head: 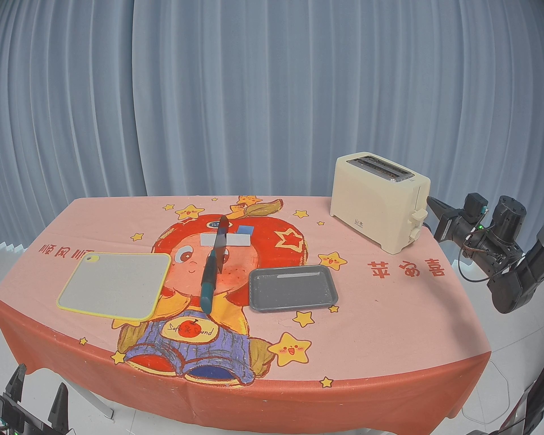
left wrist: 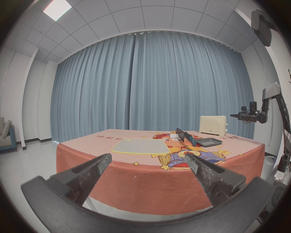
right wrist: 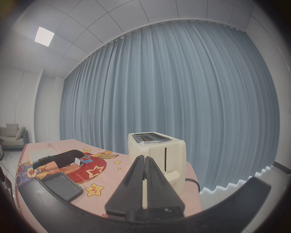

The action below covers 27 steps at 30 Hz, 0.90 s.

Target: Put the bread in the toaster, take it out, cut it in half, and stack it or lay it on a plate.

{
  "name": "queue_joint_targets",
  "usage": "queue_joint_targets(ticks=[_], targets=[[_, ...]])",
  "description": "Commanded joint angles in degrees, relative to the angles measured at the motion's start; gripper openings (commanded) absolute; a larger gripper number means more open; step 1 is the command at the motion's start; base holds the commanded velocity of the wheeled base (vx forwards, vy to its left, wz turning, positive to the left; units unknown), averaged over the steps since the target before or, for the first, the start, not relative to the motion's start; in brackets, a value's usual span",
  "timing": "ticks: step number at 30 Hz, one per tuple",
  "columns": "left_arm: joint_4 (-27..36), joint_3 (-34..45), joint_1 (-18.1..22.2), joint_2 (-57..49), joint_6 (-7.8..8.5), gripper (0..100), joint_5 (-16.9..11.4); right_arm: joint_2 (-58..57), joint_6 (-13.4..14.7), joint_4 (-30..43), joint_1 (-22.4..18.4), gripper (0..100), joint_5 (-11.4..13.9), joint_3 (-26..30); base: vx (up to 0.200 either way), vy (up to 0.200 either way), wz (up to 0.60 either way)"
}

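- Left tool point(left wrist: 147, 159), low before the pink-clothed surface point(head: 396, 317), gapes wide, holding nothing.
- Right tool point(right wrist: 145, 158), fingers pressed together, hovers just beside the cream plastic toaster point(head: 378, 199) at the surface's far right.
- Grey rectangular tray point(head: 293, 287) lies mid-surface.

Light falls bright and even over the pink cartoon-print tablecloth point(head: 362, 317), coming down from the square white ceiling light panel point(left wrist: 57, 9). Shadows are faint and soft, just a thin one at the base of the cream plastic toaster point(head: 378, 201). A pale streak of glare sits on the grey rectangular tray point(head: 293, 291). Both wrist views bow the blue-grey pleated curtain point(right wrist: 182, 100) outward and go black at the corners.
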Motion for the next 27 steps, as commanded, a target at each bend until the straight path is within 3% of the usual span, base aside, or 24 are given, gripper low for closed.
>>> queue_joint_targets(ticks=[1,27], targets=[[-0.02,1.01,0.01,0.00,0.05,100,0.04,-0.09,0.04,-0.04,0.06,0,0.03,0.36,0.000,0.000,0.00],[-0.02,1.01,0.01,0.00,0.05,100,0.04,0.08,0.04,-3.90,1.38,0,0.03,3.52,0.000,0.000,0.00]])
